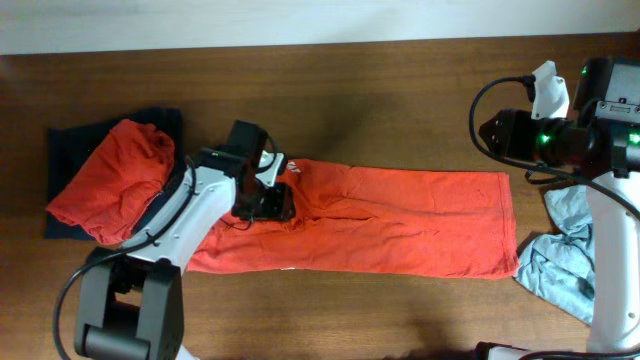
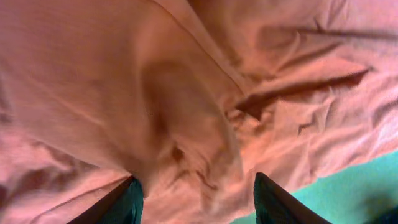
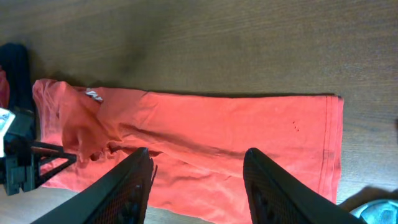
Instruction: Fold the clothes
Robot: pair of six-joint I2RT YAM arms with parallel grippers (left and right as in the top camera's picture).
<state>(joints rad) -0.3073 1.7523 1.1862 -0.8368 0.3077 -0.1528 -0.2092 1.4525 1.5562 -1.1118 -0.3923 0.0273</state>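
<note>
A red-orange T-shirt [image 1: 400, 220] lies on the wooden table, folded into a long strip; it also fills the left wrist view [image 2: 186, 93] and lies below in the right wrist view [image 3: 217, 134]. My left gripper [image 1: 272, 203] is down on the strip's left part. Its fingers [image 2: 127, 200] stand apart with a raised hump of cloth between them [image 2: 194, 178]. My right gripper [image 1: 497, 131] hangs high over the table's far right. It [image 3: 198, 151] is open with nothing between its fingers.
At the far left a crumpled red-orange garment [image 1: 110, 180] lies on a navy one [image 1: 65, 145]. A grey-blue garment [image 1: 560, 255] is bunched at the right edge beside the right arm's base. Bare wood [image 1: 350, 100] runs along the back.
</note>
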